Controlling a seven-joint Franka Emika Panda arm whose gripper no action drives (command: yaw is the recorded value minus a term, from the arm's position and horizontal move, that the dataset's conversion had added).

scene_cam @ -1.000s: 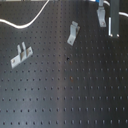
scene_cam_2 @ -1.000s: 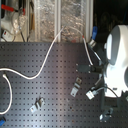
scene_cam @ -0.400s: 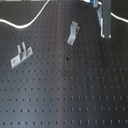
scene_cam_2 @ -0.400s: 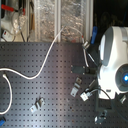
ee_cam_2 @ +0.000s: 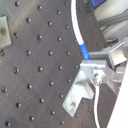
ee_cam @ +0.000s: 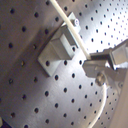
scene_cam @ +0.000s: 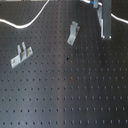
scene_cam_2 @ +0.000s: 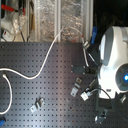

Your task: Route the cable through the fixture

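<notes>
The white cable [scene_cam: 35, 19] curves across the far left of the black perforated board and shows as a long S-curve in the second exterior view [scene_cam_2: 44, 64]. My gripper [scene_cam: 106, 35] hangs at the first exterior view's upper right, fingers pointing down just above the board. In the first wrist view the cable [ee_cam: 75, 37] runs into the gripper's fingers, above a small metal bracket [ee_cam: 56, 46]. In the second wrist view the cable [ee_cam_2: 77, 30] enters the gripper [ee_cam_2: 97, 70], which looks shut on it, right above a bracket [ee_cam_2: 79, 92].
Two more metal brackets stand on the board, one at the first exterior view's left [scene_cam: 20, 54] and one in the upper middle [scene_cam: 73, 34]. The white robot arm [scene_cam_2: 115, 60] fills the second exterior view's right. Clutter lies behind the board [scene_cam_2: 70, 15].
My gripper has shifted slightly. The brackets and the cable's far curve have stayed in place.
</notes>
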